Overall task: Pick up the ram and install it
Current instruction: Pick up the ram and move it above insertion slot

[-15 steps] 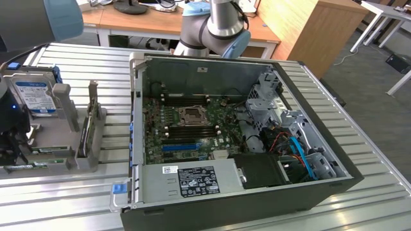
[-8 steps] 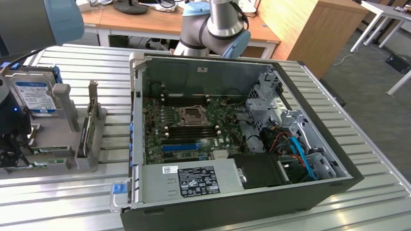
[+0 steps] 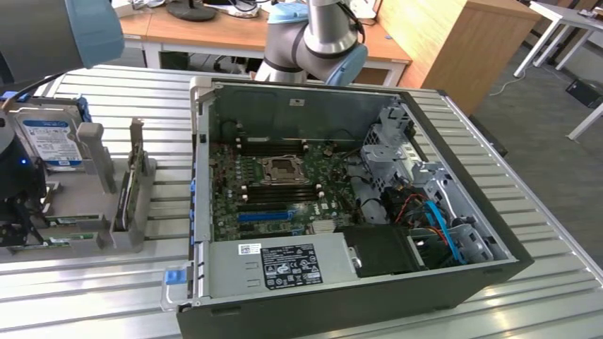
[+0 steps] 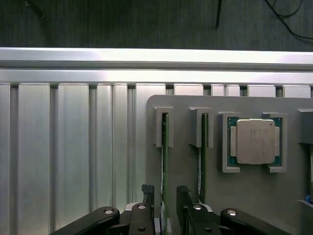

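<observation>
Nothing held at the gripper (image 4: 165, 198): spread wide, one finger (image 4: 146, 200) to each side of the ram (image 4: 165, 156), apart from it on both flanks (only a thin gap either way). Ram seen edge-on, upright in the first slot of the grey holder (image 4: 186, 105), with a second stick (image 4: 203, 152) in the neighbouring slot and a CPU (image 4: 253, 141) in its pocket just beyond.

Judged as the grasp itself, lined up but not yet made. To do it well:

- Centre the ram between the pads before closing, so as to meet both faces together and avoid tipping it in the slot.
- Mind the second stick, near the far finger (little room there); no drift toward it.
- Take the flat faces of the board, not the chips' edges if avoidable, and stay above the holder's raised cheeks.
- Close gently and squarely; no twist, given a thin board likely to flex.

Farther out: holder resting on the slatted metal table (image 4: 58, 147), with a hard drive (image 3: 47, 141) just beside it. Open case (image 3: 424, 282) to the exterior view's right of the holder, motherboard (image 3: 325, 176) lying flat inside, well apart from the ram (so nothing installed yet).
</observation>
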### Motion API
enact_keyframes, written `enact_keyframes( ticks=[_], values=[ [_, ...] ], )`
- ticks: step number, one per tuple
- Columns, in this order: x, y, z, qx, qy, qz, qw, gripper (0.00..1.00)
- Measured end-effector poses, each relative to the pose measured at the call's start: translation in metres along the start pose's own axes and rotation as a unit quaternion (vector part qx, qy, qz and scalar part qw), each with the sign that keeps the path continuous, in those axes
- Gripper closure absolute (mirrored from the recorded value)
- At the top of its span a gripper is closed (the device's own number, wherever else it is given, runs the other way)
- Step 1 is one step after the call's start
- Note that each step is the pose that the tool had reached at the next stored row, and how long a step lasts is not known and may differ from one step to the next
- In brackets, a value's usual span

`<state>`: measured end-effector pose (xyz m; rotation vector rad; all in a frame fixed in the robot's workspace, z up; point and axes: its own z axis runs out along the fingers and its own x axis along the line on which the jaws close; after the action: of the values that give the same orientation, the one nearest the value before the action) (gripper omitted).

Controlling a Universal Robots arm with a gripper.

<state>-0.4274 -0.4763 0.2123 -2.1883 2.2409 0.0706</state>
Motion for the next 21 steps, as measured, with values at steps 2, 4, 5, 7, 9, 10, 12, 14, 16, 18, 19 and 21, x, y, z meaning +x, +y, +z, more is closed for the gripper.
enact_keyframes(
  ticks=[2,4,5,7,9,10,12,14,16,18,19,21],
  values=[
    [0.000,-0.0027,0.0000,-0.0001,0.0001,0.000,1.0000,0.68],
    [0.000,-0.0063,0.0001,-0.0005,0.0000,0.000,1.0000,0.68],
    [0.000,-0.0082,0.0001,-0.0007,0.0000,0.000,1.0000,0.68],
    [0.000,-0.0119,0.0001,-0.0016,0.0001,0.000,1.0000,0.68],
    [0.000,-0.0153,0.0001,-0.0025,0.0002,0.000,1.0000,0.68],
    [0.000,-0.0169,0.0002,-0.0028,0.0001,0.000,1.0000,0.68],
    [0.000,-0.0199,0.0004,-0.0032,0.0001,0.000,1.0000,0.68],
    [0.000,-0.0214,0.0005,-0.0037,0.0001,0.000,1.0000,0.68],
    [0.000,-0.0217,0.0015,-0.0037,0.0001,0.000,1.0000,0.68],
    [0.000,-0.0222,0.0029,-0.0039,0.0002,0.000,1.0000,0.68],
    [0.000,-0.0224,0.0038,-0.0039,0.0002,0.000,1.0000,0.68],
    [0.000,-0.0225,0.0050,-0.0039,0.0002,0.000,1.0000,0.68]
  ],
)
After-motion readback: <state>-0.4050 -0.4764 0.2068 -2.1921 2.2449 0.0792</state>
